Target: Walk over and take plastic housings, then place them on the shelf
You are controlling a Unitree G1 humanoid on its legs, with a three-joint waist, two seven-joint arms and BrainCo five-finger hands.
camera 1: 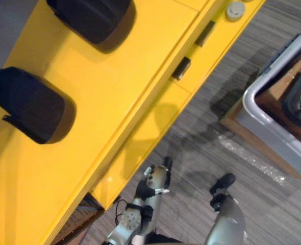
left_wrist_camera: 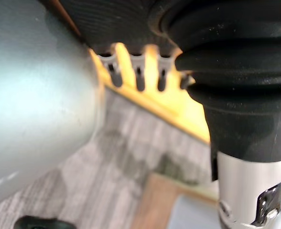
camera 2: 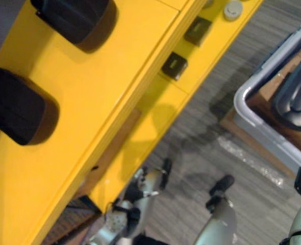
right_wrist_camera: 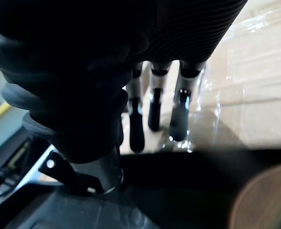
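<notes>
Two black plastic housings lie on the top level of the yellow shelf (camera 1: 115,102), well apart from each other: the nearer housing (camera 1: 30,104) toward the robot's left, and the farther housing (camera 1: 92,18) at the view's upper edge. Both rest flat, rounded backs up. On the shelf's lower ledge sit two small black blocks (camera 2: 174,65) and, farther along, a grey round piece (camera 1: 235,10).

Across the grey carpeted floor (camera 1: 217,153), to the robot's right, stands a grey bin (camera 1: 252,102) on a brown board (camera 1: 234,120). Inside it is another dark housing.

The left hand (left_wrist_camera: 139,78) hangs beside the shelf's edge. Its fingers are straight, side by side with narrow gaps, and hold nothing. The right hand (right_wrist_camera: 154,112) hangs above brown cardboard under shiny film — its fingers point at a slant, slightly parted, and grip nothing. Below them in the right wrist view lies a dark mass, too blurred to name. No housing is in either hand.
</notes>
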